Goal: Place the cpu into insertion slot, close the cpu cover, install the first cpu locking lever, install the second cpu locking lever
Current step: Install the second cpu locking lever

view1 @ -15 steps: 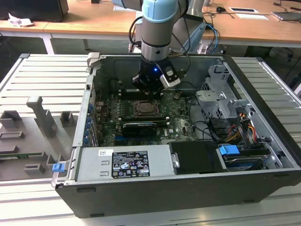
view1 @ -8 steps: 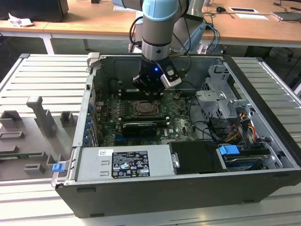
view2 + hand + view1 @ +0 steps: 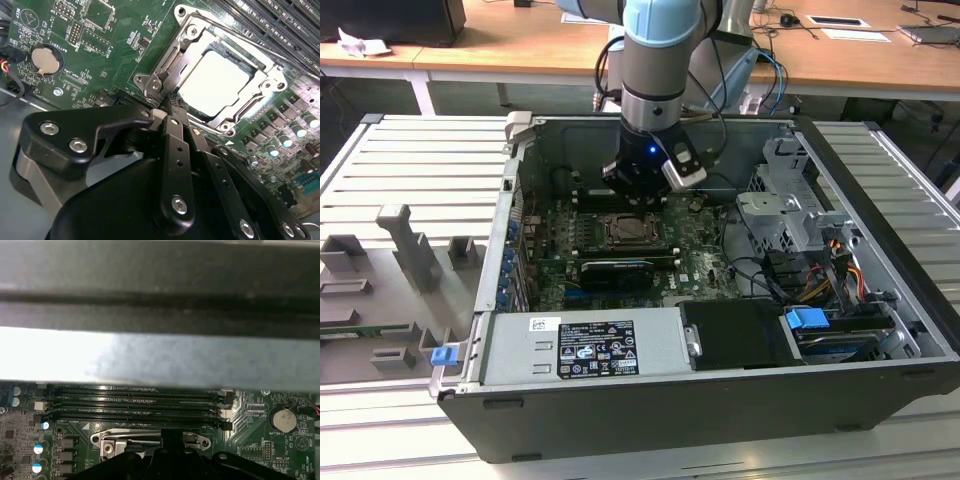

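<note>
Inside the open computer case, the insertion slot (image 3: pixel 633 228) sits mid-board on the green motherboard. In the second wrist view the cpu (image 3: pixel 212 82) lies flat in the slot, its pale face showing through the window of the cpu cover (image 3: pixel 197 37). The cover lies down over it. My gripper (image 3: pixel 172 105) is shut, with its black fingertips pressed together at the socket's near corner, beside a silver hinge and lever end (image 3: pixel 152 87). I cannot tell whether the tips touch it. From outside, the gripper (image 3: pixel 638 195) hangs just above the socket's far edge.
Memory slots (image 3: pixel 135 402) run along one side of the socket, under the grey case wall (image 3: pixel 150 355). A coin battery (image 3: pixel 46 58) sits nearby. A long black card (image 3: pixel 615 268), the power supply (image 3: pixel 585 345) and the drive cage (image 3: pixel 790 210) crowd the case. Grey fixtures (image 3: pixel 400 260) stand on the table at the exterior view's left.
</note>
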You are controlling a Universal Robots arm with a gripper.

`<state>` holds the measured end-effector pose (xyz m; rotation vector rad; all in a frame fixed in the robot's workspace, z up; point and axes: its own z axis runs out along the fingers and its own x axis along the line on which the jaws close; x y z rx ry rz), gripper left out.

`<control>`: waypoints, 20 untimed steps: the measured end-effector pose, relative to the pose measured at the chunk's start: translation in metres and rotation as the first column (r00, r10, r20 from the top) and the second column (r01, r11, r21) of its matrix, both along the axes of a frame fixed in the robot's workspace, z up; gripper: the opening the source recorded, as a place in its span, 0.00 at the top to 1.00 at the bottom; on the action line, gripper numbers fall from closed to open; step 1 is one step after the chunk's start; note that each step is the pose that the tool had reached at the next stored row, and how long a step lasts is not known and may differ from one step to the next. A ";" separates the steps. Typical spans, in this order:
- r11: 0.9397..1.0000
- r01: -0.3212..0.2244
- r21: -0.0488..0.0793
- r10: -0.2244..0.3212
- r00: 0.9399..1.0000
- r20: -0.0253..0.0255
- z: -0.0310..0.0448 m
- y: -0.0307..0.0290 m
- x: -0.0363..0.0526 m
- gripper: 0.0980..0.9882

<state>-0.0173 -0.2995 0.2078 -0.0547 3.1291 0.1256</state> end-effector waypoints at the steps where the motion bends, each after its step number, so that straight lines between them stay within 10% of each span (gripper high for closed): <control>1: 1.000 0.000 0.000 0.000 1.000 0.000 0.0000 -0.0006 0.0000 0.99; 20: 1.000 0.000 0.000 0.000 1.000 0.000 0.0021 -0.0097 0.0000 0.99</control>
